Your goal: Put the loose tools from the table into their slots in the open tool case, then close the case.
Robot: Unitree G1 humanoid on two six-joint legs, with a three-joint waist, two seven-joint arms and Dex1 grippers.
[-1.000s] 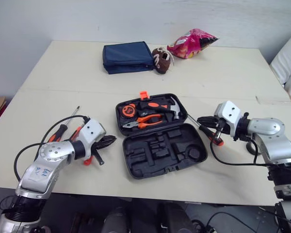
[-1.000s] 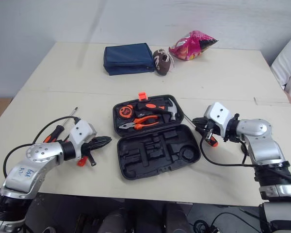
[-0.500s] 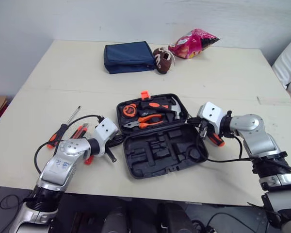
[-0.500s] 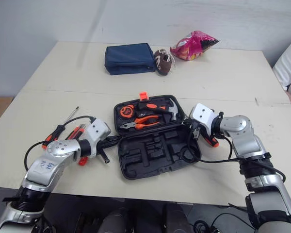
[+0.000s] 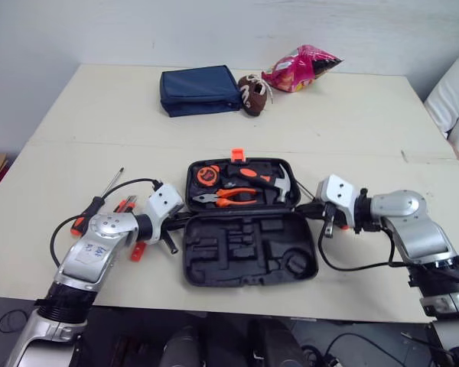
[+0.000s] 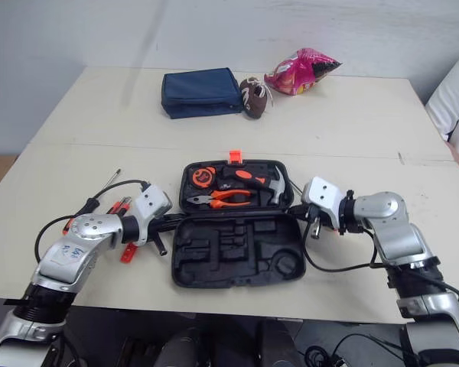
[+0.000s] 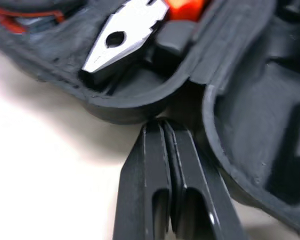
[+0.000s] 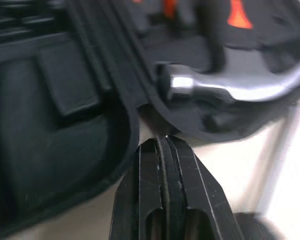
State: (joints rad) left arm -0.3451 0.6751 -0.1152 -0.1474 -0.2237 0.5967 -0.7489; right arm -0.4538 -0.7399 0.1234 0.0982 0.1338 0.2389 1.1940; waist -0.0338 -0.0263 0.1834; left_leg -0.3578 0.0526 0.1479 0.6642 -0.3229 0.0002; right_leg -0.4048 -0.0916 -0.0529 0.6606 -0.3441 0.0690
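Black tool case (image 5: 245, 254), orange-handled pliers (image 5: 228, 196), navy blue pouch (image 5: 200, 90), pink snack bag (image 5: 300, 67), cream table (image 5: 352, 115).

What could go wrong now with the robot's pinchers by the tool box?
Both the left gripper and the right gripper are shut, tips at the tool case's hinge ends, so folding it might pinch them or slide the case. The screwdrivers lie loose on the table; closing now would leave them out.

No word, brand or number can be read anywhere. The pink snack bag (image 5: 301, 66) at the far side of the table (image 5: 99, 115) carries printing too small to make out, and the blue scrawl on the left forearm (image 6: 67, 256) is illegible
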